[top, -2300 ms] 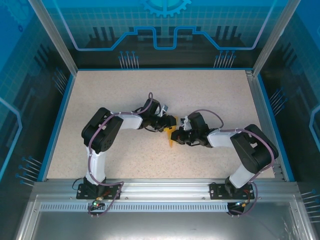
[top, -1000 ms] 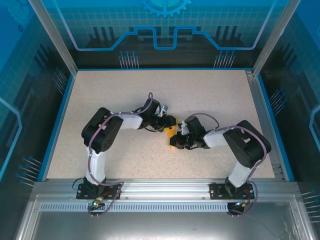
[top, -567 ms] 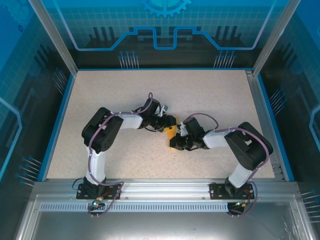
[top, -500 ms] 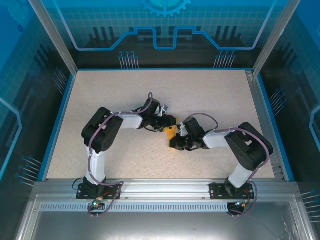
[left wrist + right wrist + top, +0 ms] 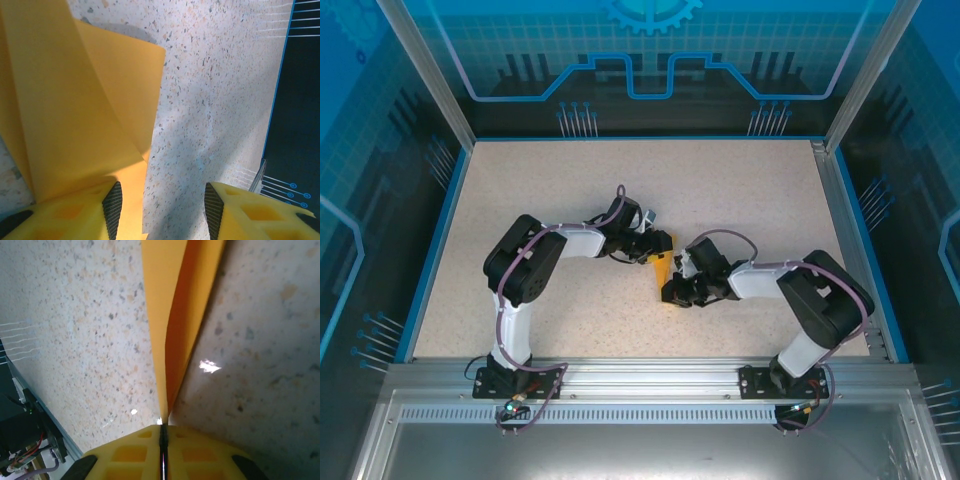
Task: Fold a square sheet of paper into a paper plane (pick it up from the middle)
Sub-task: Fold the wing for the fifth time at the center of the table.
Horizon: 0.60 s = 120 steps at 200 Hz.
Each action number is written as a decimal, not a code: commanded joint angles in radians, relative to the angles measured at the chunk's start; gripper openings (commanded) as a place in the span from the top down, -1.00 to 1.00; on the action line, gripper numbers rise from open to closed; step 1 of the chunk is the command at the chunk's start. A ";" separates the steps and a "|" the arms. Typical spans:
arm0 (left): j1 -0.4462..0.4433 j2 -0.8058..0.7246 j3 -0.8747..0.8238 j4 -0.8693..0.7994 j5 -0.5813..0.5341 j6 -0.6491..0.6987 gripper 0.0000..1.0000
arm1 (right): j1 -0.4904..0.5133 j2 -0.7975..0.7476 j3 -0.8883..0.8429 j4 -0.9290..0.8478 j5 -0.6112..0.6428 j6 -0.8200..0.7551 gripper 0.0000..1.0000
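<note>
Both arms meet mid-counter [image 5: 740,190], wrists bent inward toward each other. The sheet of paper [image 5: 665,268] sits between them, already folded to a narrow orange-yellow strip, well short of a finished plane.

Right claw [image 5: 673,291]: closed tight. In the right wrist view the two yellow fingers [image 5: 130,452] meet with no gap, and the paper [image 5: 172,315] comes out of the seam of the claw [image 5: 162,432] as two layers that spread slightly apart as they run away. It is pinching the paper at its near end, on the fold line.

Left claw [image 5: 657,244]: wide apart. In the left wrist view one finger [image 5: 65,215] has paper [image 5: 75,100] lying against and over it. The other finger [image 5: 260,215] stands off over bare counter [image 5: 225,75]. Nothing is gripped, and the claw [image 5: 160,192] has only a paper edge in its gap.

Key relation: from above, the strip's long axis runs roughly near to far. The right claw holds the near end and the left claw sits at the far end. Seen from the right claw, the crease points straight ahead. Seen from the left claw, the paper lies off to one side, not centred between the fingers.

Judgement: a crease is being set or a flap readied. The right arm anchors and the left is free to press or take a layer. It would need to shift sideways to get paper squarely between its fingers. Risk: pulling against the pinch could tear or skew the fold.
</note>
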 commanded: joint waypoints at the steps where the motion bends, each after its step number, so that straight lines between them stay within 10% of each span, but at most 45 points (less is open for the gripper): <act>1: -0.002 0.058 -0.008 -0.076 -0.029 0.007 -0.01 | 0.006 -0.088 -0.013 -0.023 0.008 0.007 0.79; 120: -0.002 0.060 -0.007 -0.075 -0.017 0.003 -0.01 | -0.012 0.074 0.034 0.292 0.056 0.207 0.75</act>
